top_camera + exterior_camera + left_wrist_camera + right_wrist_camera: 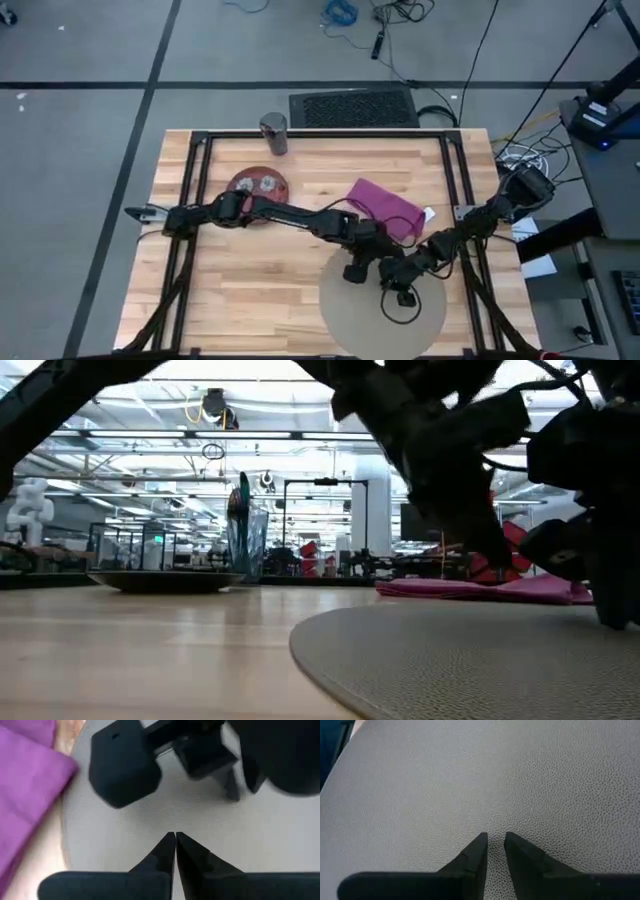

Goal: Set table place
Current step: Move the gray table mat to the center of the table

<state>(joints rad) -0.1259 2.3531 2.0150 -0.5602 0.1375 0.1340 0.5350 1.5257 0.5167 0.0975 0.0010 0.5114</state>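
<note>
The table [300, 190] is a large rectangular top of pale butcher-block planks, their grain running along its length, with a black metal rail frame standing on it near the left, right and far edges. From above it fills the middle of the scene, lying level on a grey floor. From table-top height its light wood surface [150, 650] stretches flat toward the room behind, smooth and faintly glossy, with plank seams barely visible.
</note>
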